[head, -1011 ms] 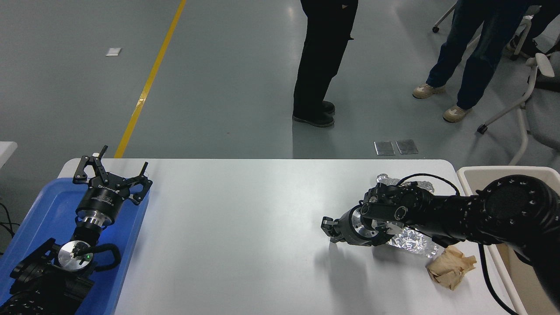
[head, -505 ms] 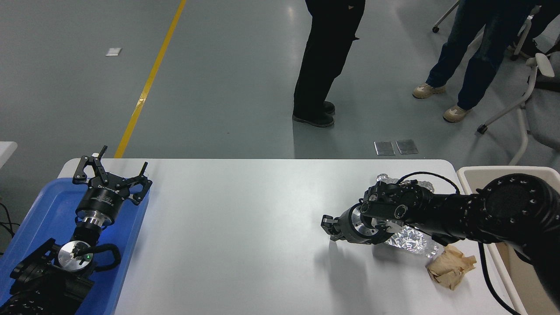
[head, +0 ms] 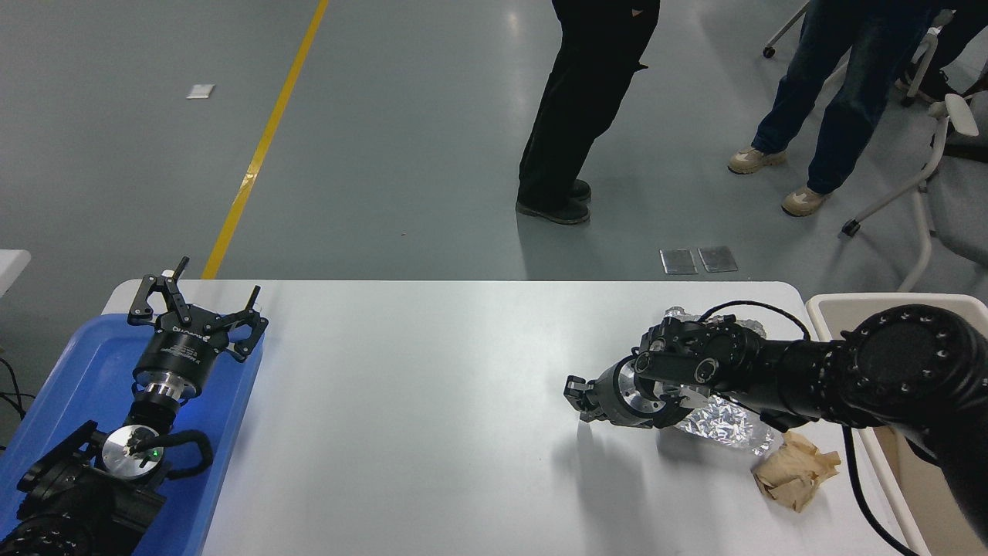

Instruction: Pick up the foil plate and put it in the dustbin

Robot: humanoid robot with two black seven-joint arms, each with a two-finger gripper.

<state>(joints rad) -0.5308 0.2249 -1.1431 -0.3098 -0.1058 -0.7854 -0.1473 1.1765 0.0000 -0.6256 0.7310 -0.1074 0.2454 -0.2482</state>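
The foil plate (head: pixel 722 426) is shiny, crinkled silver and lies on the white table (head: pixel 417 401) at the right, mostly covered by my right forearm; another bit of its rim (head: pixel 678 314) shows behind the wrist. My right gripper (head: pixel 576 395) hovers over the table to the left of the plate, pointing down, with nothing seen in it. The cream dustbin (head: pixel 830 305) stands past the table's right edge, largely hidden by my right arm. My left gripper (head: pixel 197 297) is parked open over the blue tray.
A crumpled tan paper ball (head: pixel 795 469) lies just right of the foil plate. The flat blue tray (head: pixel 69 386) sits at the table's left end. People's legs (head: pixel 575 116) stand beyond the far edge, and an office chair (head: pixel 938 177) is at the far right.
My right gripper has crept slightly left and upward. The person in black at the far side has shifted to the right. The left arm has not moved.
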